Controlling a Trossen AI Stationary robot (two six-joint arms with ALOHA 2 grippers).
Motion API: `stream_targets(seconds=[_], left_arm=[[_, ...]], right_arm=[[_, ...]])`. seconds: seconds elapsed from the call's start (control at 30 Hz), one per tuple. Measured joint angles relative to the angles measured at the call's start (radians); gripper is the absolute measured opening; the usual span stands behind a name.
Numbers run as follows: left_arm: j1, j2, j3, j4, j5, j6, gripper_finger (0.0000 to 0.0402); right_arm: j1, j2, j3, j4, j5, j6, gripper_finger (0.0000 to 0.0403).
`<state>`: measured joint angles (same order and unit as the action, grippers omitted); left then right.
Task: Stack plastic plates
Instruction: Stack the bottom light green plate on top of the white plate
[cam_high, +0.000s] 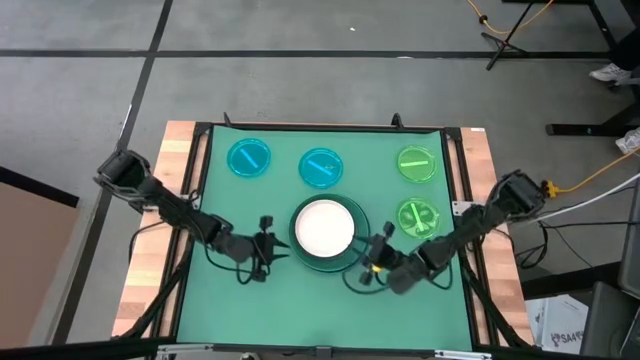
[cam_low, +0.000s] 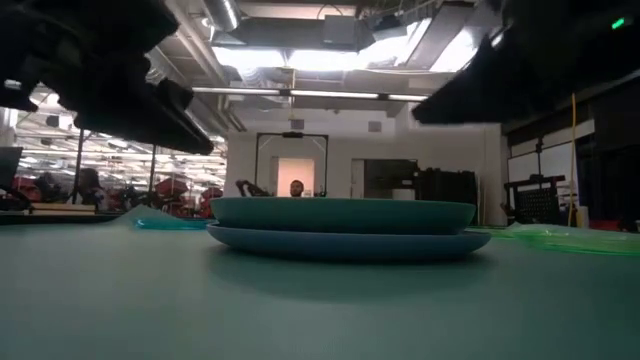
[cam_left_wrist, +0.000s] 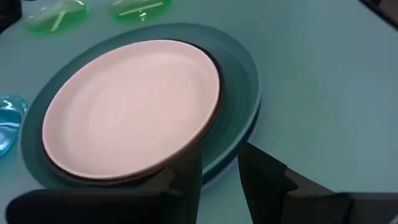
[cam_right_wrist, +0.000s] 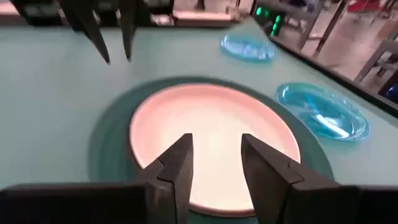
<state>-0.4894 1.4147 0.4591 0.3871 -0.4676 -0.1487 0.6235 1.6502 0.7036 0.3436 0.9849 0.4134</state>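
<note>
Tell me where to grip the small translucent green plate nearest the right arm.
Take the small translucent green plate by its thin rim on the edge facing the right gripper. It lies flat on the green mat, apart from the central stack, so probably only the rim offers purchase.

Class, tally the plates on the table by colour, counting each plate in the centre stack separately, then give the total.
White: 1
Black: 1, only its rim showing under the white one
Teal-green: 1
Pale blue: 1, bottom of the stack
Translucent cyan: 2
Bright green: 2
Total: 8
</note>
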Motion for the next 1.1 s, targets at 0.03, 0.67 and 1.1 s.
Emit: stream_targets(seconds=[0.03,0.67,1.1], left_arm=[[0.003,0.000,-0.012,0.015,0.000,-0.001,0.0097],[0.080,-0.167,-0.026,0.008,0.092,0.107,0.0097],[0.095,-0.157,-0.026,0.012,0.092,0.116,0.0097]], right_arm=[[-0.016,-0.005,0.000,-0.024,-0.024,-0.001,0.0127],[-0.074,-0.424,0.000,-0.832,-0.474,0.429,0.0127],[-0.074,-0.358,0.000,-1.134,-0.642,0.722,0.0191]])
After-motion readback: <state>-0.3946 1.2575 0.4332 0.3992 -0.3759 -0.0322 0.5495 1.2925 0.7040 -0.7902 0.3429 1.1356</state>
